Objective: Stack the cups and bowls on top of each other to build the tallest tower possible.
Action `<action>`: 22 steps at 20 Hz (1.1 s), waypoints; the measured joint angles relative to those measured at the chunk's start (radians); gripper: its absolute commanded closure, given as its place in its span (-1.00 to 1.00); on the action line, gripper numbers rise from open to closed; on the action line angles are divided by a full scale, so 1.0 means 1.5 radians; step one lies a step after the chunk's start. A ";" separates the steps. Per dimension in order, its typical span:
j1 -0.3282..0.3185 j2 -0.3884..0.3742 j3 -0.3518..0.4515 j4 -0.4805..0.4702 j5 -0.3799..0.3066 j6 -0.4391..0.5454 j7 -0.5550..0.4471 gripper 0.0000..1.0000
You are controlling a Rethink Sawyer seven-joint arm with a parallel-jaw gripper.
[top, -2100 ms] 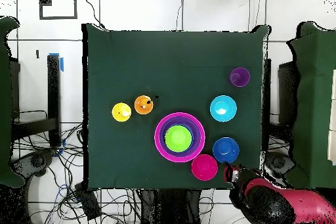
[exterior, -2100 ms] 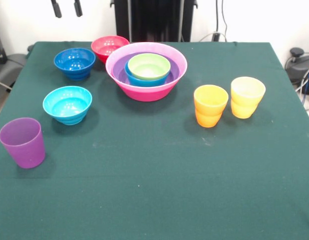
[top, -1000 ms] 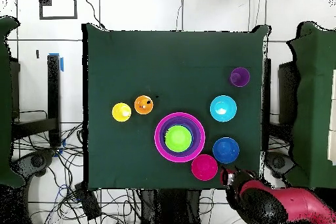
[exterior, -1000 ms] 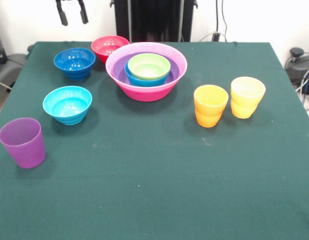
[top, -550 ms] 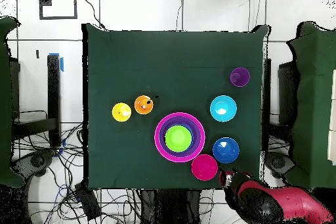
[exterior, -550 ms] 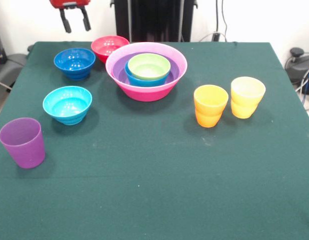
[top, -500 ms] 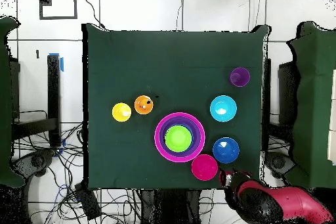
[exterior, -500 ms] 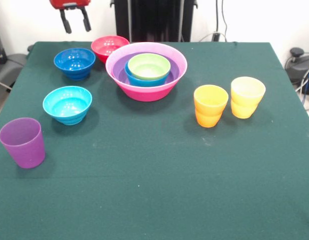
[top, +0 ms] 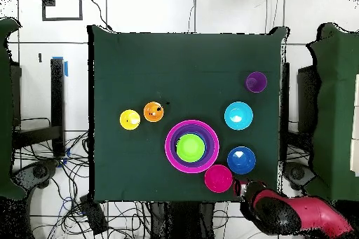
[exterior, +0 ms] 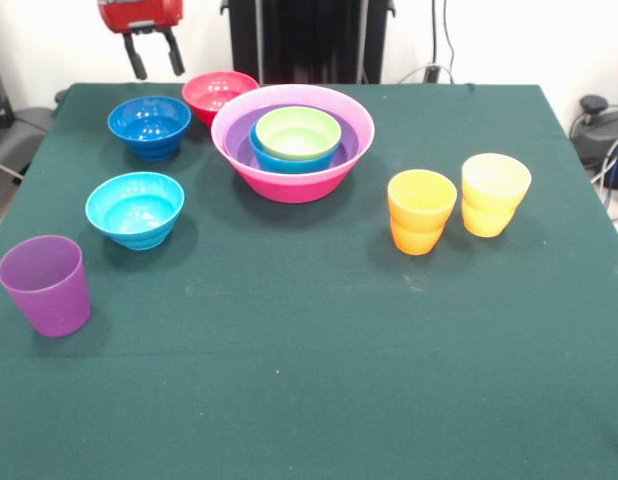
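The red-housed robot jaws [exterior: 155, 56] hang open and empty above the far left edge of the green cloth-covered surface [exterior: 319, 330], their two dark fingers parted and holding nothing. Directly below and just in front of the jaws sits the dark blue round plastic bowl [exterior: 149, 125], with the small red-pink plastic bowl [exterior: 218, 93] just to its right and touching the rim of the tower. That tower [exterior: 292, 141] so far is a nest: the big hot-pink plastic bowl [exterior: 289, 181] holding a purple bowl [exterior: 239, 143], a mid-blue bowl [exterior: 279, 159] and a lime green bowl [exterior: 298, 133]. Nearer the camera from the jaws stand the cyan plastic bowl [exterior: 135, 208] and the translucent purple tapered cup [exterior: 45, 284]; well off to the right stand the orange [exterior: 421, 211] and yellow [exterior: 494, 194] stepped plastic tumblers, side by side.

The risk from here, judged by the layout: the dark blue and red-pink bowls sit close together, so a descent slightly off-centre could nudge one while reaching for the other, or a finger could land on a rim and tip the light bowl.

Compared with two seconds earlier, the jaws have dropped lower into the front view, their red housing now showing, and have shifted slightly right toward the dark blue bowl; every bowl and cup is unmoved.
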 measured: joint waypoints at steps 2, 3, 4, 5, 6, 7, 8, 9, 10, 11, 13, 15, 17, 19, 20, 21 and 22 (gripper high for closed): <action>-0.001 0.008 0.000 -0.008 0.000 0.006 0.000 -1.00; -0.001 0.010 0.000 -0.011 0.000 0.008 0.000 -1.00; -0.001 0.011 0.000 -0.013 0.000 0.009 0.000 -1.00; -0.001 0.012 0.000 -0.015 0.000 0.010 0.000 -1.00; -0.002 0.015 0.000 -0.021 0.000 0.014 0.000 -1.00; -0.003 0.017 0.000 -0.024 0.000 0.015 0.000 -1.00; -0.003 0.019 0.000 -0.026 0.000 0.016 0.000 -1.00; -0.004 0.021 0.000 -0.029 0.000 0.017 0.000 -1.00; -0.005 0.024 0.000 -0.033 0.000 0.019 0.000 -1.00; -0.005 0.026 0.000 -0.035 0.000 0.020 0.000 -1.00; -0.007 0.031 0.000 -0.041 0.000 0.023 -0.001 -1.00; -0.009 0.037 0.000 -0.047 0.000 0.027 -0.001 -1.00; -0.010 0.042 0.000 -0.053 0.000 0.033 -0.001 -1.00; -0.011 0.044 0.000 -0.055 0.000 0.036 -0.001 -1.00; -0.012 0.046 0.000 -0.057 0.000 0.040 -0.001 -1.00; -0.013 0.048 0.000 -0.060 0.000 0.043 -0.002 -1.00; -0.015 0.051 0.000 -0.062 0.000 0.047 -0.004 -1.00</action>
